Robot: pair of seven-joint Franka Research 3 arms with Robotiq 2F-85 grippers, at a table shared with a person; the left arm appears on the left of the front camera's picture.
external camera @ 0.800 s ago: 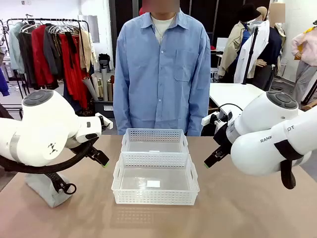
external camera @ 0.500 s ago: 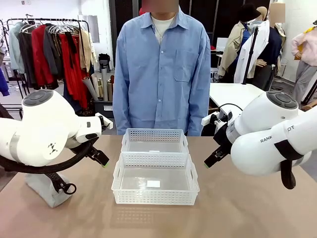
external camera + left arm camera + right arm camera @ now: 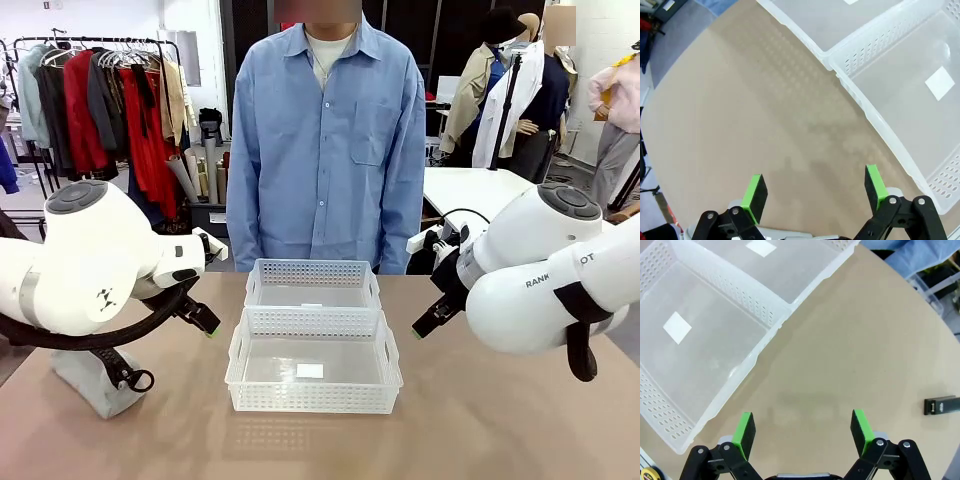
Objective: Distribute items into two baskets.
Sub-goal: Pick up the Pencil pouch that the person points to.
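Person [image 3: 325,150] at far side of desk [image 3: 480,420]: upper body shifted a hair toward robot's left vs 0.5 s ago, sleeve [image 3: 243,200] edge now slightly nearer clothes rack [image 3: 110,100]. V. small move.

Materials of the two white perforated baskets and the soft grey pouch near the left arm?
Near white basket and far white basket: likely moulded plastic, slightly translucent, semi-gloss; regular hole rows, rigid rims. Grey pouch: apparently matte fabric; it slumps. Its black strap: probably webbing.

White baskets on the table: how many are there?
2. The near basket sits in the middle of the table; the far basket stands directly behind it, toward the person. No other seems hidden.
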